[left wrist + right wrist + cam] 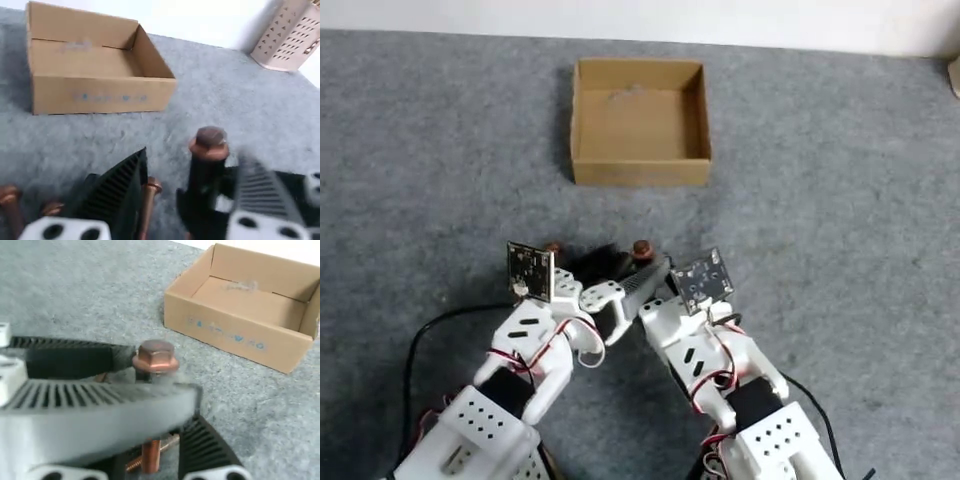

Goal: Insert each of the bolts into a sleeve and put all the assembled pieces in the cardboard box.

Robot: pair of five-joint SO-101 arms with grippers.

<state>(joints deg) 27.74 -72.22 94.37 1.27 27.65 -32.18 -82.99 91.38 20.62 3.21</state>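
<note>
- Right gripper (192, 412) clenches the sleeve (205, 177) upright, I'd guess to keep its bolt (209, 142) seated.
- Left gripper (191, 167) gapes around it, grasping nothing.
- Cardboard box (100, 96) waits ahead, empty.

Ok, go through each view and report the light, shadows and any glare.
High view: soft, even light; the cardboard box throws a faint shadow on the carpet along its left side. Left wrist view: the carpet beside the box is darkened, and the white wall behind is bright. Right wrist view: the copper bolt head carries a dull sheen, no hard glare.
</note>
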